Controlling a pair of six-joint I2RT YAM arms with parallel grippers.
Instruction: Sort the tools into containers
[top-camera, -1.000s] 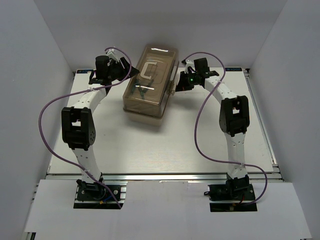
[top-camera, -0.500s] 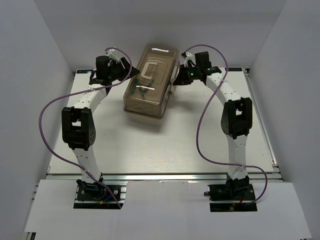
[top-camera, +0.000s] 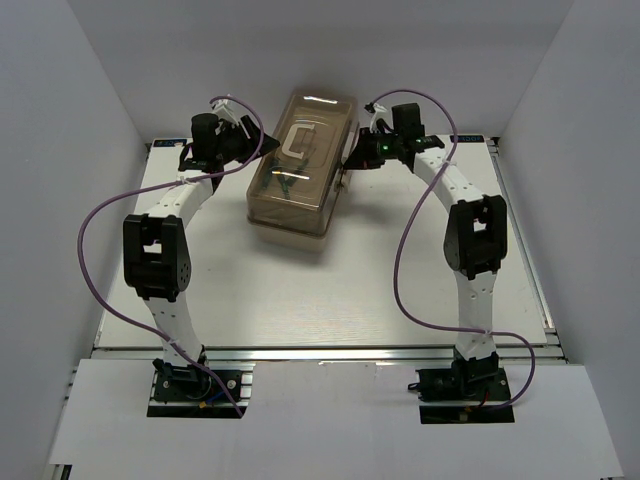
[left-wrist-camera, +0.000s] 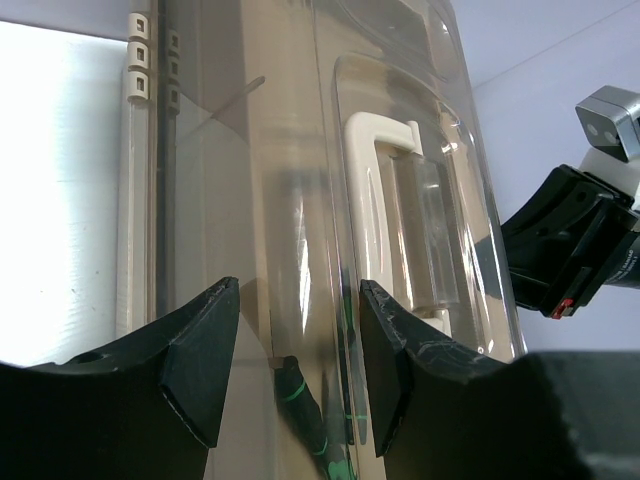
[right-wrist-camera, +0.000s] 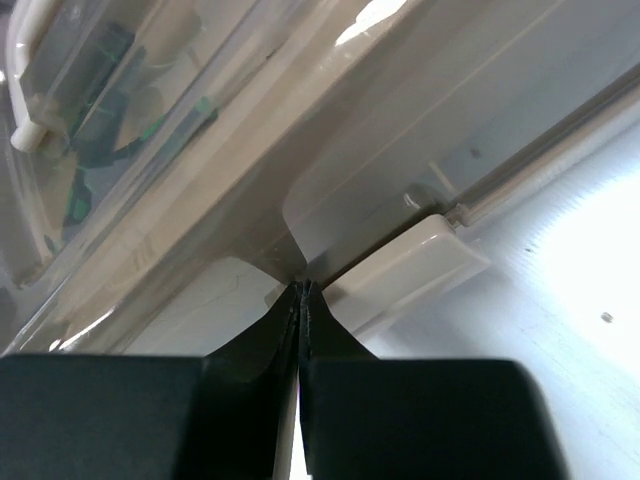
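The beige toolbox stands closed at the back middle of the table, under its translucent brown lid with a cream handle. Green-and-black tools show through the lid, also in the left wrist view and the right wrist view. My left gripper is open and empty at the toolbox's left side, its jaws level with the lid's edge. My right gripper is shut and empty, its tips touching the toolbox's right side beside a beige latch.
White walls close in the table at the back and both sides. Purple cables loop from both arms. The right arm's wrist shows across the lid in the left wrist view.
My right gripper has risen at the toolbox's right side. The left arm and the toolbox have hardly moved.
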